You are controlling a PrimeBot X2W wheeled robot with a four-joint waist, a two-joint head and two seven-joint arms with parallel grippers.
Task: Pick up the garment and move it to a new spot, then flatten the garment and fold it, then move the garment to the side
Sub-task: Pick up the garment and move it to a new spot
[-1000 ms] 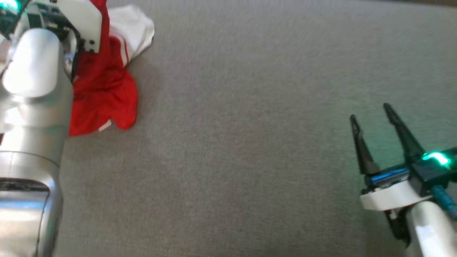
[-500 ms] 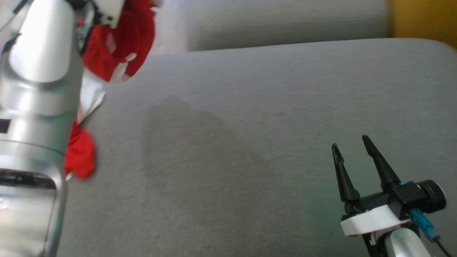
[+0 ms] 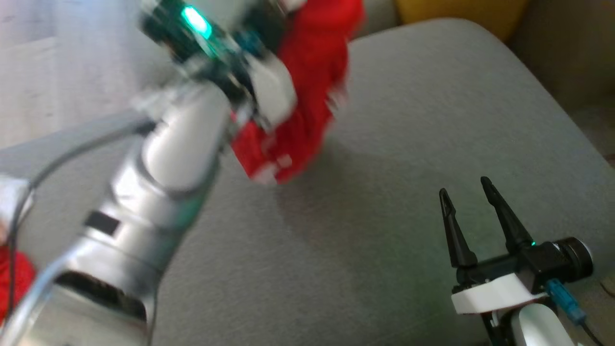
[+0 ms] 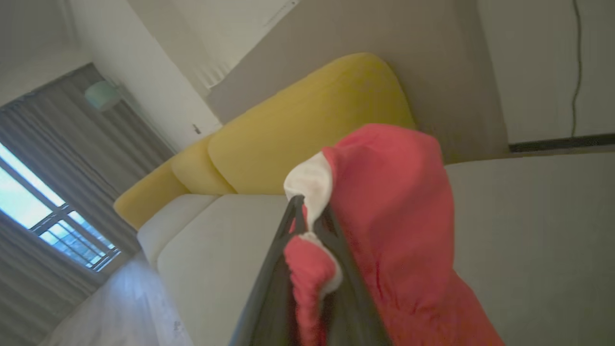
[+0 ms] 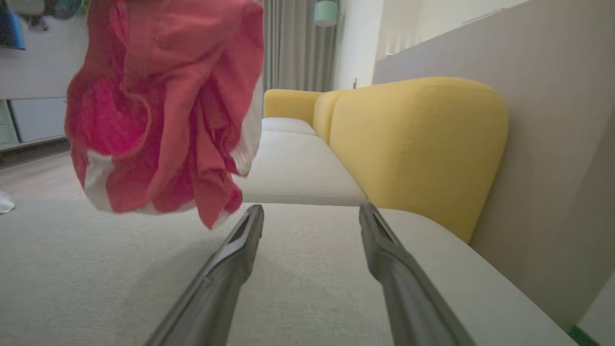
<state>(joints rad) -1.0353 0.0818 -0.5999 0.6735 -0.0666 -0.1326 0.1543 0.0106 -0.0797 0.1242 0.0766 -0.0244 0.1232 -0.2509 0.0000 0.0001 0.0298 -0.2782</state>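
Note:
The garment point(image 3: 312, 96) is red cloth with white trim, bunched and hanging in the air above the grey sofa cushion point(image 3: 384, 216). My left gripper point(image 4: 307, 211) is shut on a fold of the garment point(image 4: 399, 216), with white hem between its fingertips. In the head view my left arm point(image 3: 168, 158) reaches up from the lower left, and the cloth covers its fingers. My right gripper point(image 3: 463, 187) stands open at the lower right, low over the cushion, nothing between its fingers. In the right wrist view the garment point(image 5: 163, 105) hangs ahead and left of my right gripper point(image 5: 310, 211).
A yellow backrest point(image 5: 413, 139) lines the far side of the sofa, with a beige wall panel point(image 5: 552, 144) beyond. The cushion's rounded edge point(image 3: 552, 105) falls away at the right. A bit of red cloth point(image 3: 14, 278) shows at the lower left edge.
The head camera has shifted. My left arm has lifted the garment clear of the cushion and swung it toward the middle. The right gripper stays open.

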